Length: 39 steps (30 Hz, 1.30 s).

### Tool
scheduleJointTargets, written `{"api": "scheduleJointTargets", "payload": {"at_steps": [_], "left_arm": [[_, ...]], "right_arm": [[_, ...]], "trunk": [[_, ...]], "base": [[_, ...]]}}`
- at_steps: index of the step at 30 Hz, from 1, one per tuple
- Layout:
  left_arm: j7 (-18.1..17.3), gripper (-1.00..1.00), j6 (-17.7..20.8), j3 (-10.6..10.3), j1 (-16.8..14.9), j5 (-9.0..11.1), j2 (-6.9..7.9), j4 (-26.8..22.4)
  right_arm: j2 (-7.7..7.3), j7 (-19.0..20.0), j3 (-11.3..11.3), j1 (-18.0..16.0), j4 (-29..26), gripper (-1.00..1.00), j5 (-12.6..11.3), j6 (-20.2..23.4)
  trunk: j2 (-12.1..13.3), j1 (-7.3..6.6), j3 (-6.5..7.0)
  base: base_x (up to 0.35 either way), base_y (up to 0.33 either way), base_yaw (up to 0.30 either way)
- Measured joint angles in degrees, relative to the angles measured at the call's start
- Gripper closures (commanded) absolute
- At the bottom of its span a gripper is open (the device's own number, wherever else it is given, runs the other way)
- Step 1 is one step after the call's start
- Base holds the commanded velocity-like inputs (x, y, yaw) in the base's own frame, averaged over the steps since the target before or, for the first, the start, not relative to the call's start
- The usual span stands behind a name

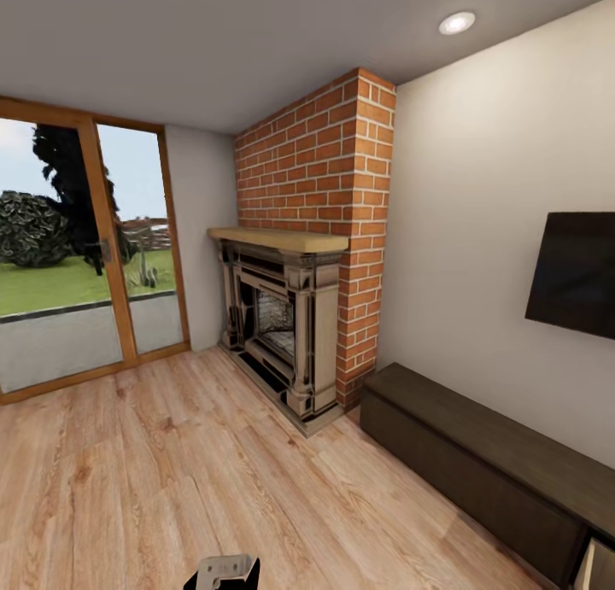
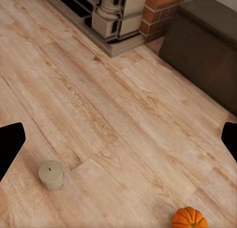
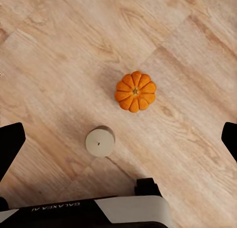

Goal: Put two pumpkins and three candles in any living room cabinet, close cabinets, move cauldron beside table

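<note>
Right wrist view: pumpkin [image 3: 135, 91] near candle [image 3: 99, 141].

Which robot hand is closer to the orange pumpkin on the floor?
Probably the right. Its wrist view looks straight down on the pumpkin, beside a candle, between its open fingertips. In the left wrist view the pumpkin sits at the picture's edge.

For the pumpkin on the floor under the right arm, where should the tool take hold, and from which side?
Probably from straight above, closing across the pumpkin's ribbed sides at its widest part. It sits upright on the wood floor, seen stem-up in the right wrist view, with the right tool's fingers spread wide. The candle stands apart from it, leaving room beside the pumpkin.
</note>
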Motion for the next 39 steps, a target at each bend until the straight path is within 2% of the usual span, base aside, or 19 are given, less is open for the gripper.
{"api": "scheduleJointTargets", "payload": {"at_steps": [15, 21, 36, 39], "left_arm": [[-0.62, -1.00, 0.13, 0.16, 0.99, 0.11, 0.09, -0.83], [-2.31, -1.00, 0.13, 0.37, 1.34, 0.90, 0.11, -0.78], [-2.72, -1.00, 0.20, 0.51, 2.13, 1.67, 0.34, -0.75], [-2.72, -1.00, 0.17, 1.47, 2.43, 2.92, 0.62, -0.75]], "right_arm": [[0.40, 0.03, -0.02, 0.05, 0.09, -1.00, -0.01, -2.16], [0.42, 0.10, 0.01, 0.07, 0.09, -1.00, -0.01, -2.21], [0.48, 0.12, 0.02, 0.07, 0.15, -1.00, -0.02, -3.47], [0.47, 0.17, 0.02, 0.11, 0.14, -1.00, -0.03, -4.04]], "trunk": [[-6.03, 3.30, -2.70], [-8.43, 4.62, -3.78], [-14.46, 7.91, -6.48], [-15.66, 8.57, -7.02]], "base": [[0.000, 0.000, 0.000], [0.000, 0.000, 0.000], [0.000, 0.000, 0.000], [0.000, 0.000, 0.000]]}}
